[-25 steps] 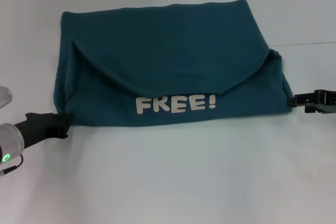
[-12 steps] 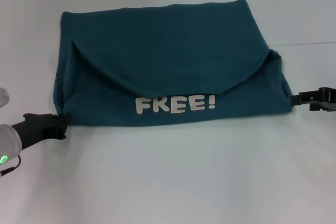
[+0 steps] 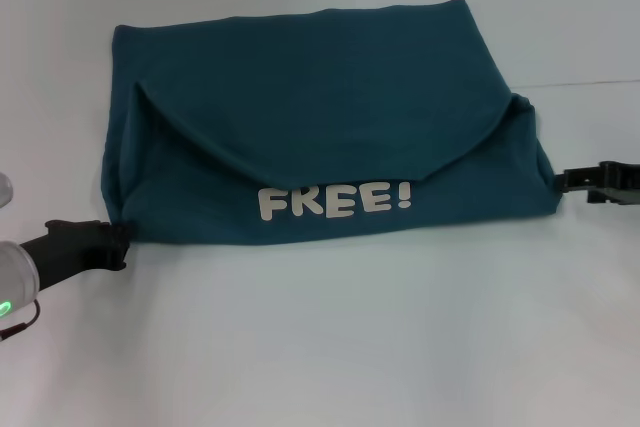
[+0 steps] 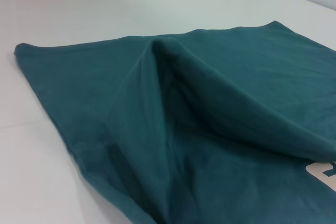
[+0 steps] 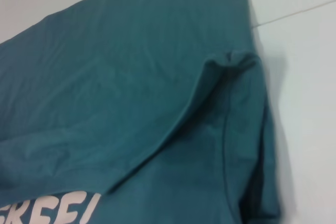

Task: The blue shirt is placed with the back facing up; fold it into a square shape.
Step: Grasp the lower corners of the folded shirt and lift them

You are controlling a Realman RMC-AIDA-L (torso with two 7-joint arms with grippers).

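Lying folded, the blue shirt [image 3: 320,127] could have been dragged open if either the left gripper [image 3: 118,244] or the right gripper [image 3: 562,182], whose jaw state could not be told, was snagged on a corner.

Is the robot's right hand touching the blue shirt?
Cannot tell. In the head view the right gripper meets the blue shirt's right near corner with no gap showing, but no plain contact either. The right wrist view shows only cloth and table.
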